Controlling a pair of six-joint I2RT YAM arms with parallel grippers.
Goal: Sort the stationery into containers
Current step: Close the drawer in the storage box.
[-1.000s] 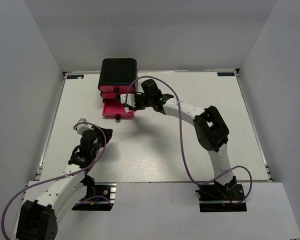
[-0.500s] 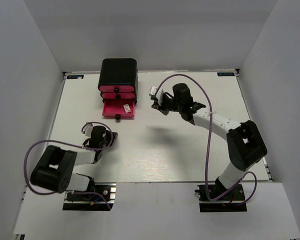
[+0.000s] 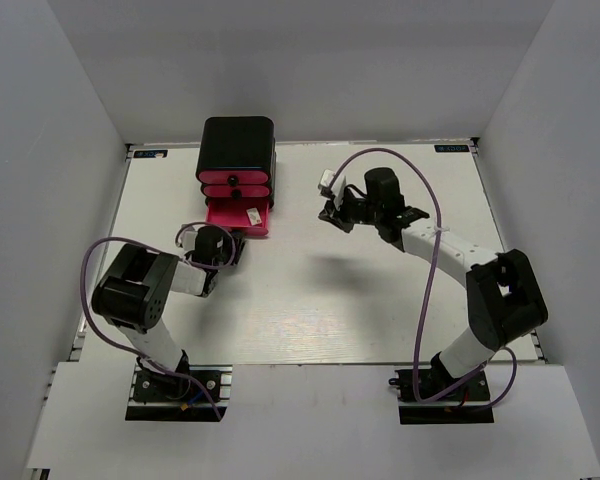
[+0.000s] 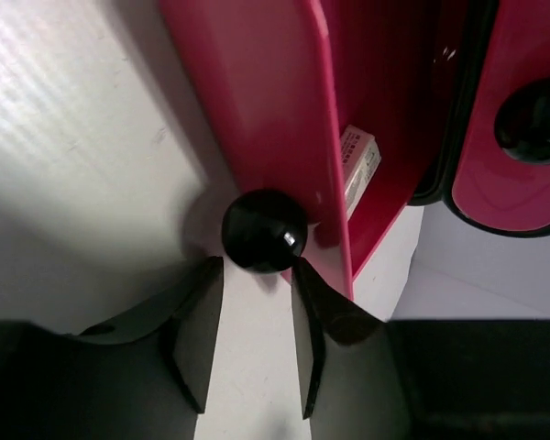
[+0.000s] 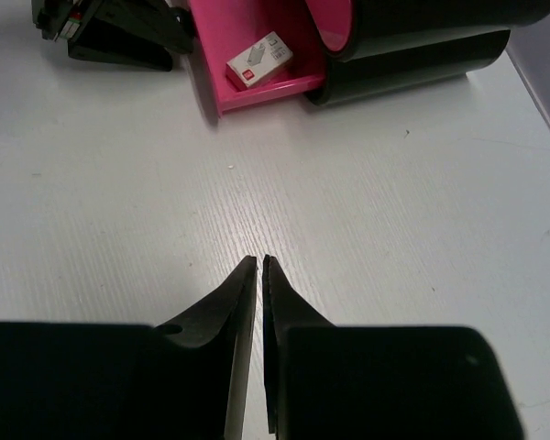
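Left gripper (image 4: 257,268) nearer drawer (image 3: 220,215); white tabletop (image 3: 310,300)

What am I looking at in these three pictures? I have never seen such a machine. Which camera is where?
These are two robot arms bolted to a white table. One picture looks down from above; the other two come from a camera on each wrist, so you see each arm's own fingers. On the table stands a black box with pink drawers; the bottom drawer is pulled out and holds a small whitish block. The left gripper is open, just before that drawer's black knob. The right gripper is shut and holds nothing.
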